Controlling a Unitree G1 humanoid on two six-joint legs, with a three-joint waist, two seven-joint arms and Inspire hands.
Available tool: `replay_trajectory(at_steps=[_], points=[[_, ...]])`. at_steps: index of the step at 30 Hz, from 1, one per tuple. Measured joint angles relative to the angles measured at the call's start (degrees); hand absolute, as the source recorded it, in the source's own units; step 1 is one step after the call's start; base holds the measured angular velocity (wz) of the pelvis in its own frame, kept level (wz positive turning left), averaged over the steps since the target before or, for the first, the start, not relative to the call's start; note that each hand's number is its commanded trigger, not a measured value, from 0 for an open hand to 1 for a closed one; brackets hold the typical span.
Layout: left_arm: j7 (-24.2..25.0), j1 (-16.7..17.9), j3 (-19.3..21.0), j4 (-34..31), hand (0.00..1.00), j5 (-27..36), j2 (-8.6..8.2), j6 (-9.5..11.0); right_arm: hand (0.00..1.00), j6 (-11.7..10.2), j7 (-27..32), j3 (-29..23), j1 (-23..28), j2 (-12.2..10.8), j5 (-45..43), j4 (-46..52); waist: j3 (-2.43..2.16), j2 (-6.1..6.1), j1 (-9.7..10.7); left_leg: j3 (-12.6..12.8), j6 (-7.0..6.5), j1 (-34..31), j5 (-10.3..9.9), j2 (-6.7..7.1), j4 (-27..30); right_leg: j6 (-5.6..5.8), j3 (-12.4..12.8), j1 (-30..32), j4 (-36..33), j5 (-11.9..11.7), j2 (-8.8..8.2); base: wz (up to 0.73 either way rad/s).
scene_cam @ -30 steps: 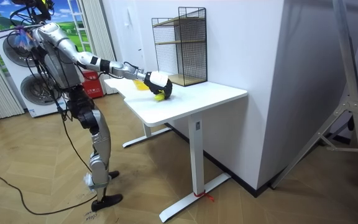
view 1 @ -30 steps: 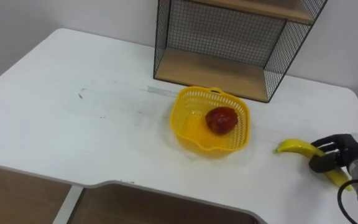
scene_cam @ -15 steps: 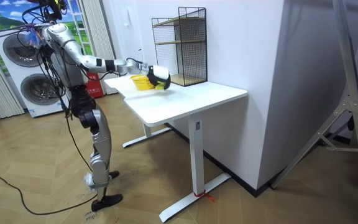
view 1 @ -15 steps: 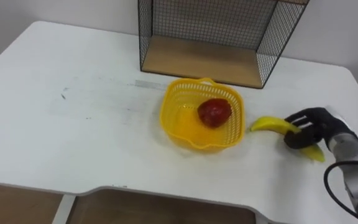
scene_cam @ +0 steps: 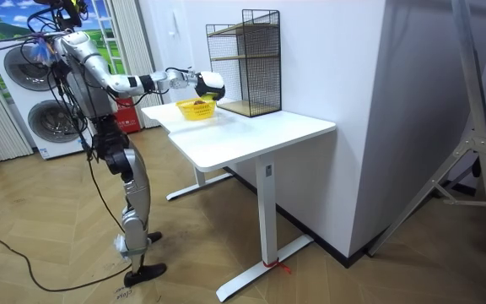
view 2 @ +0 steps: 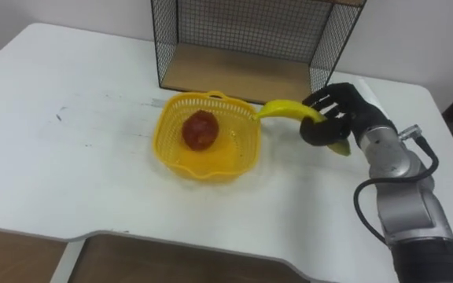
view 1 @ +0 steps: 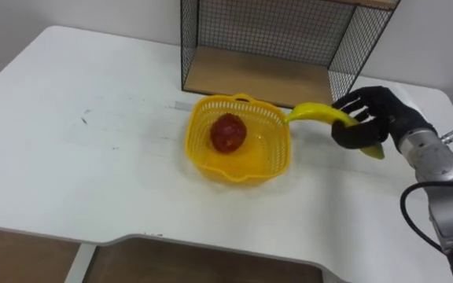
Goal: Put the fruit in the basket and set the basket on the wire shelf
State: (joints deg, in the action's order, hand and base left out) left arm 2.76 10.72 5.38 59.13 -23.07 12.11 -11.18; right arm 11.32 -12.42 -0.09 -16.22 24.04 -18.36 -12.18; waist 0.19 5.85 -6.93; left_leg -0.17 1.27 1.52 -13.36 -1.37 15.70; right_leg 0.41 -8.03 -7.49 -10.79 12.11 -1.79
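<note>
Fruit-loading step: the black right hand (view 1: 372, 118) grips the yellow curved banana (view 1: 314, 114), its tip at the right rim of the yellow plastic mesh basket (view 1: 203, 153) holding a round red fruit (view 1: 228, 132), so next it likely needs to shift left, lower and release.

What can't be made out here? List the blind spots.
- Wire shelf: upper tiers cut off by the top edge in both eye views.
- Banana: middle covered by the right hand; unclear whether its tip touches the basket rim.
- Red fruit: kind unclear in the eye views, too small in the room view.
</note>
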Motion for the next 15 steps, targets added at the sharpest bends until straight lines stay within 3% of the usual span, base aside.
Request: replay_trajectory(at_steps=[10, 15], points=[[-0.2, -0.2, -1.1, 0.3, 0.0, 0.1, -0.02, -0.2, 1.0, 0.1, -0.3, 1.5, 0.0, -2.4, 0.0, 3.9, -0.08, 0.07, 0.1, -0.1, -0.01, 0.3, 0.0, 0.01, 0.2, 0.0, 0.0, -0.4, -0.1, 0.0, -0.01, 0.0], [-0.1, -0.3, -1.1, 0.4, 0.0, 1.1, -0.02, -0.1, 1.0, 0.1, -0.6, 2.1, 0.0, -3.2, -0.1, 3.9, 0.11, 0.1, 0.1, -0.3, -0.02, 0.2, 0.0, 0.02, 0.7, 0.0, -0.2, -0.6, 0.0, 0.0, -0.01, 0.01]])
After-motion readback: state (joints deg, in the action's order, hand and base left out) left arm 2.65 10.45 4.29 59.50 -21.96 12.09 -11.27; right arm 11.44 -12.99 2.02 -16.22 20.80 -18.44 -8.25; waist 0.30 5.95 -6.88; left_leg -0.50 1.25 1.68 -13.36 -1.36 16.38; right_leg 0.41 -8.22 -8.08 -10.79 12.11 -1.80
